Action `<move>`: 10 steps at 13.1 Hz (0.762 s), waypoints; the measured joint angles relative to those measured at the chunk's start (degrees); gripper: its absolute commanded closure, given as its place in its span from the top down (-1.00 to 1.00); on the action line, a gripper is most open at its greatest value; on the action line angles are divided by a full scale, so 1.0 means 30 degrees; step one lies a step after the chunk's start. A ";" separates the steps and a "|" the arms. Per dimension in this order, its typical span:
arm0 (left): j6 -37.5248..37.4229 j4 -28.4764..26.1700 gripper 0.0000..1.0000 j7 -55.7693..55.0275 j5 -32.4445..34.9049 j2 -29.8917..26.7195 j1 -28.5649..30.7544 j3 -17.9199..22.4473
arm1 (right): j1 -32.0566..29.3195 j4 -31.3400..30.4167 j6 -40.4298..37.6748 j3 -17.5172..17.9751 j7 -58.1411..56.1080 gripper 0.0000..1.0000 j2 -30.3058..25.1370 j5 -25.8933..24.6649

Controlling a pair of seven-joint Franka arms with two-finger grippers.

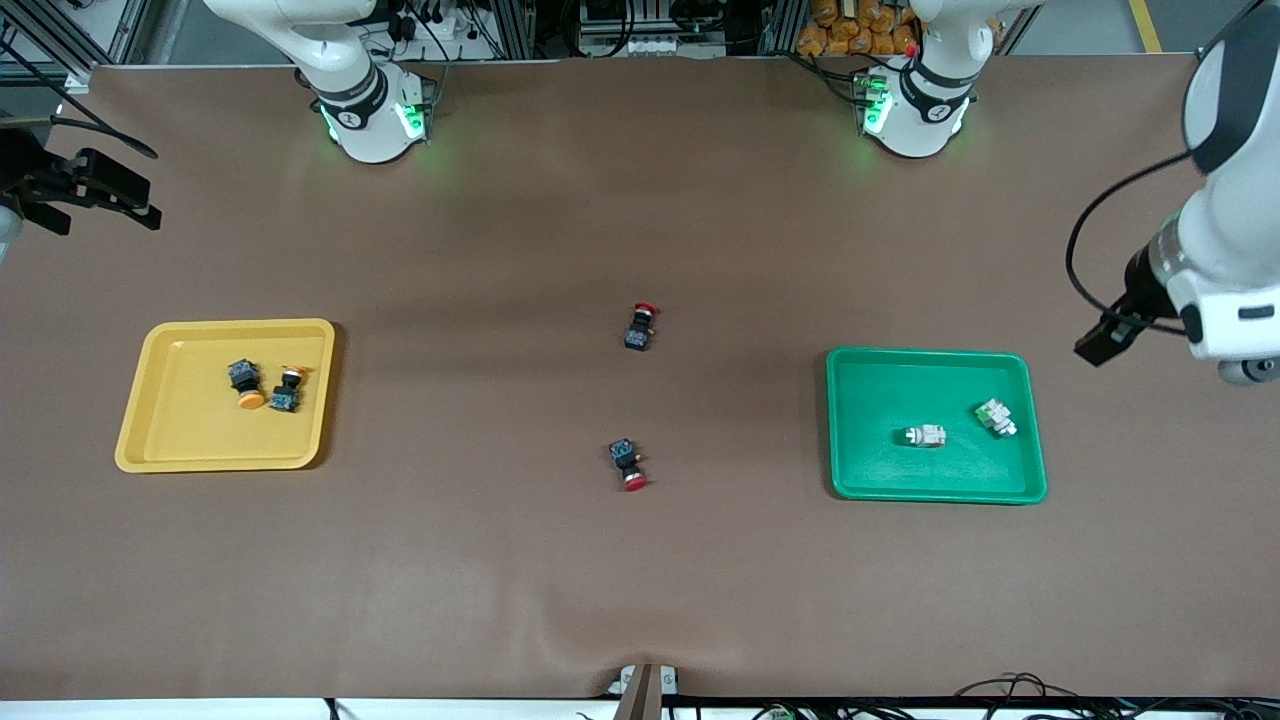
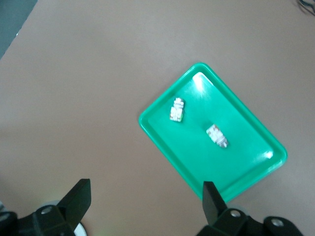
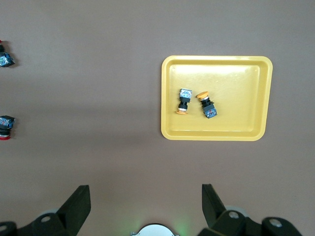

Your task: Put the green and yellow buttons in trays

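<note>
The yellow tray lies toward the right arm's end and holds two black-bodied buttons with orange-yellow caps, side by side. Toward the left arm's end, the green tray holds two white-grey buttons with green parts, a little apart. My left gripper hangs open and empty, high over bare table beside the green tray. Open and empty too, my right gripper is raised over the table's end beside the yellow tray.
Two black-bodied switches with red caps lie on the brown table between the trays, one farther from the front camera, the other nearer. The arm bases stand along the table's back edge.
</note>
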 measured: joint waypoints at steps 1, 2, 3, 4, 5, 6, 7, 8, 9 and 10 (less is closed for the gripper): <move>-0.0192 0.0111 1.00 0.0950 -0.0268 -0.0360 0.0028 0.0001 | 0.0000 0.0000 -0.0005 -0.0003 0.0000 1.00 0.0003 0.0000; -0.0448 0.0180 1.00 0.1919 -0.0493 -0.0692 0.0057 0.0002 | 0.0000 0.0000 -0.0010 -0.0004 0.0000 1.00 0.0004 0.0001; -0.0919 0.0201 1.00 0.3027 -0.0861 -0.0973 0.0097 0.0019 | 0.0000 0.0000 -0.0012 -0.0004 0.0000 1.00 0.0005 0.0003; -0.1405 0.0204 1.00 0.4131 -0.1343 -0.1183 0.0140 0.0084 | -0.0001 0.0000 -0.0014 -0.0007 0.0001 1.00 0.0006 0.0004; -0.1726 0.0216 1.00 0.5100 -0.1830 -0.1364 0.0168 0.0214 | -0.0002 0.0000 -0.0016 -0.0020 0.0002 1.00 0.0006 0.0005; -0.1857 0.0221 1.00 0.5923 -0.2307 -0.1591 0.0205 0.0375 | -0.0003 0.0000 -0.0017 -0.0041 0.0002 1.00 0.0007 0.0006; -0.1984 0.0222 1.00 0.6656 -0.2758 -0.1859 0.0232 0.0567 | -0.0005 0.0000 -0.0018 -0.0066 0.0002 1.00 0.0009 0.0011; -0.2079 0.0213 1.00 0.7449 -0.3168 -0.2143 0.0218 0.0856 | -0.0006 0.0000 -0.0020 -0.0090 0.0002 1.00 0.0011 0.0028; -0.2180 0.0138 1.00 0.8379 -0.3726 -0.2459 0.0156 0.1286 | -0.0007 0.0000 -0.0022 -0.0108 0.0002 1.00 0.0012 0.0051; -0.2282 -0.0093 1.00 0.9386 -0.4363 -0.2855 0.0000 0.1866 | -0.0007 0.0000 -0.0025 -0.0123 0.0003 1.00 0.0015 0.0064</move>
